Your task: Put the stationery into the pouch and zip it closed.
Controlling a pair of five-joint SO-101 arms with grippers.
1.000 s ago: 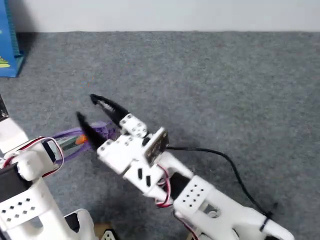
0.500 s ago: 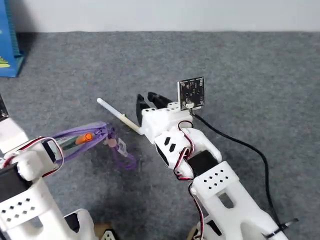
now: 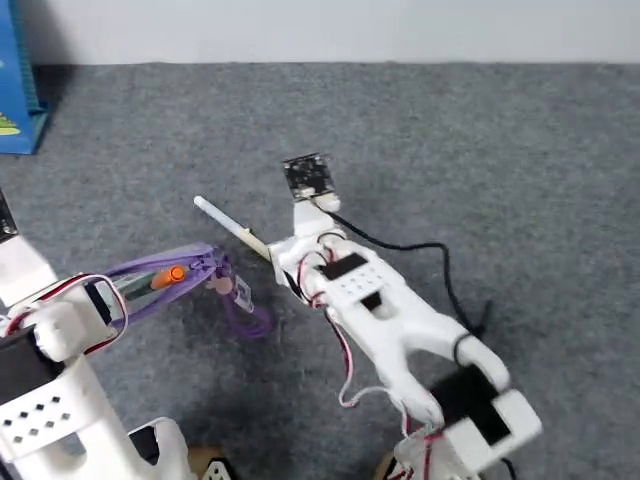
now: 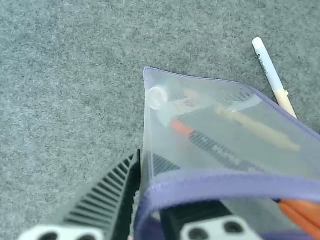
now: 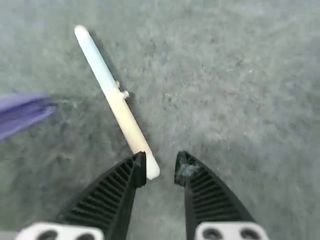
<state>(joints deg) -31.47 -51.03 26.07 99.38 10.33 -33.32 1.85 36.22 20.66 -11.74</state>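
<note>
Right pincer [image 5: 160,167] hangs slightly open, empty; the pen [image 5: 112,97] runs ahead of it, near end beside one fingertip, off centre. I'd shift across to straddle it, then close. Left pincer [image 4: 150,210] clamps the pouch [image 4: 215,135] rim.

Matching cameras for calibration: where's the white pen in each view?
High view: white pen lies on the carpet between the pouch and the right arm.
Left wrist view: pen on the carpet just past the pouch's far edge.
Right wrist view: pen's near end sits by a fingertip of the open right gripper.
Shared landmark: the purple pouch.
</note>
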